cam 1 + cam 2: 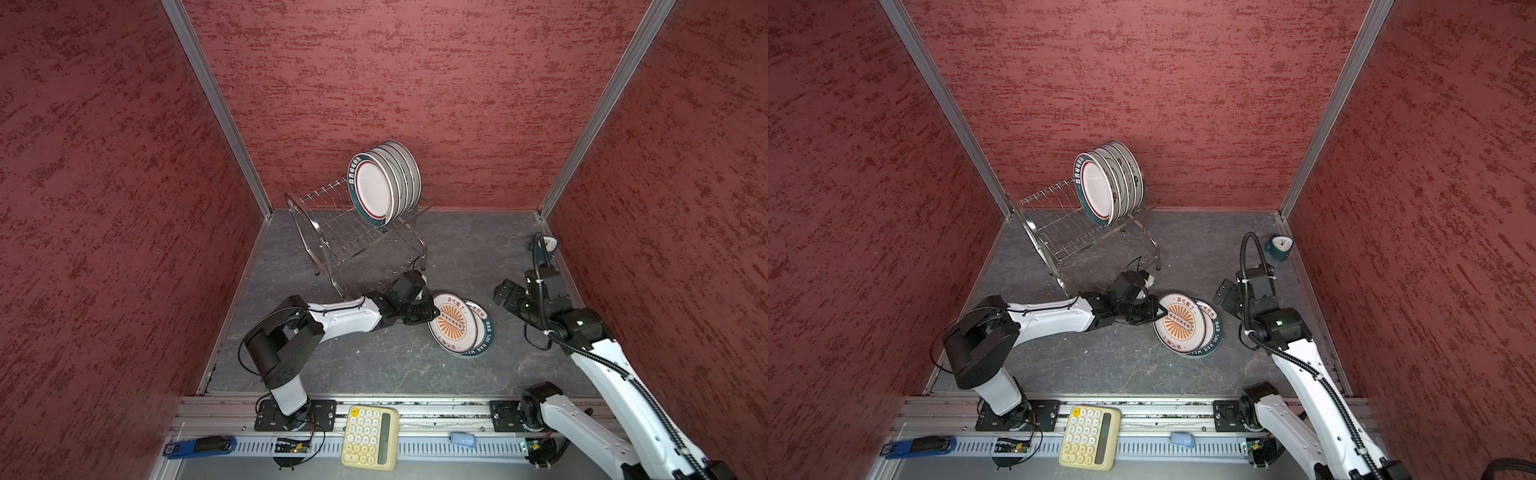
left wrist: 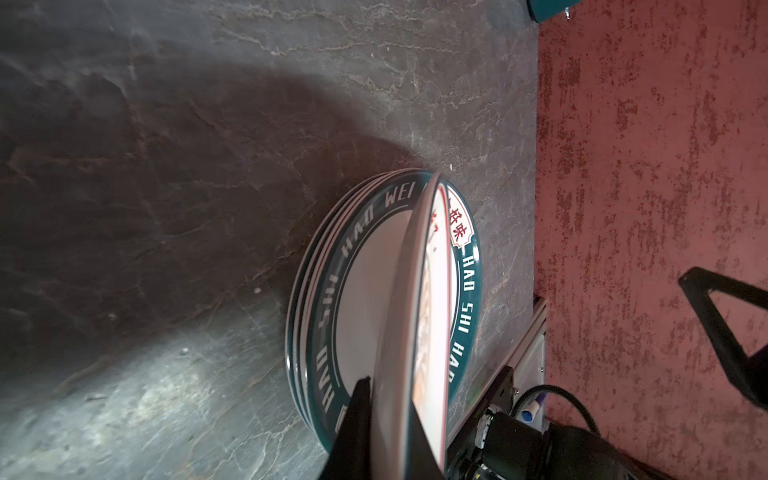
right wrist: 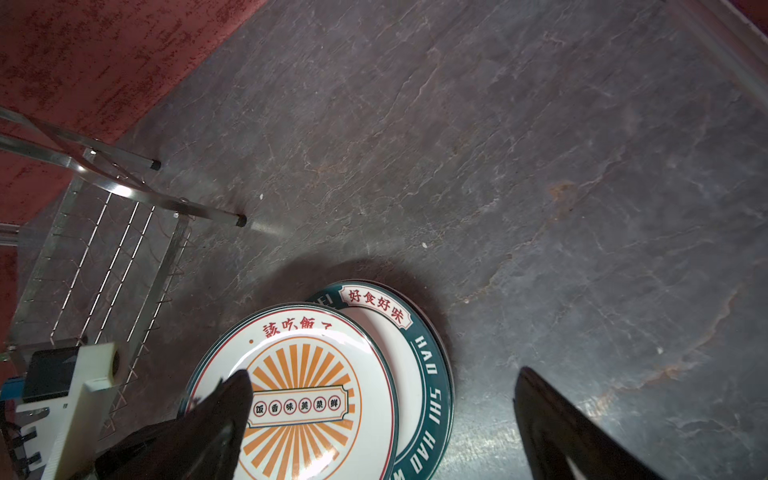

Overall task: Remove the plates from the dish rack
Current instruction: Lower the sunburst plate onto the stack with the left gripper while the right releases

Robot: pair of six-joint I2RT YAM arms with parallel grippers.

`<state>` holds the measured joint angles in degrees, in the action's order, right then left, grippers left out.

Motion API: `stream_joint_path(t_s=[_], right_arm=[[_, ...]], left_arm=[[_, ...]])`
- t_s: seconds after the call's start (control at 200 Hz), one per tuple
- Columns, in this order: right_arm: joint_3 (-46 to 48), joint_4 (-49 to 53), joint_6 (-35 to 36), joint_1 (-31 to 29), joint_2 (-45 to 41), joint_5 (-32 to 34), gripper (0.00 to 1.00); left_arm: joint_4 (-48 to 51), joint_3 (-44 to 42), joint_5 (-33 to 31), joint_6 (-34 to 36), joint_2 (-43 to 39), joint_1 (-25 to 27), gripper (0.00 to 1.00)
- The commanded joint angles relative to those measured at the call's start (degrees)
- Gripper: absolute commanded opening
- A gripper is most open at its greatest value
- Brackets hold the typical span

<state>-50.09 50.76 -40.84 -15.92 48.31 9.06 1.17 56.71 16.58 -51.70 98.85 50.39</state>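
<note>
Both top views: row of plates upright at the far end of the dish rack, well apart from a flat stack on the table. At the rim of the sunburst plate, uppermost there, the left gripper.

Left wrist: pinched on that rim; plate angled against the stack, not yet flat.

Right wrist: the right gripper spread wide, empty, hovering to the right of the stack.

Step in hand, probably: setting down. Next: let go cleanly, back off, return to the dish rack.
</note>
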Motion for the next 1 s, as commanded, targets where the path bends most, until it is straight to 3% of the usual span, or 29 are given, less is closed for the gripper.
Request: stream_joint_path(t_s=[0.0, 0.361, 0.997], right_arm=[[-1.6, 2.0, 1.4, 0.2, -1.1, 3.4, 0.99], [-2.0, 2.0, 3.4, 0.3, -1.4, 3.7, 0.99], [-2.2, 3.1, 6.2, 0.4, -2.3, 4.2, 0.99]], left_arm=[[5.0, 3.3, -1.0, 0.4, 1.9, 0.6, 0.22], [16.3, 11.1, -4.9, 0.8, 7.1, 2.3, 0.55], [20.6, 18.9, -5.8, 2.0, 11.5, 4.0, 0.64]])
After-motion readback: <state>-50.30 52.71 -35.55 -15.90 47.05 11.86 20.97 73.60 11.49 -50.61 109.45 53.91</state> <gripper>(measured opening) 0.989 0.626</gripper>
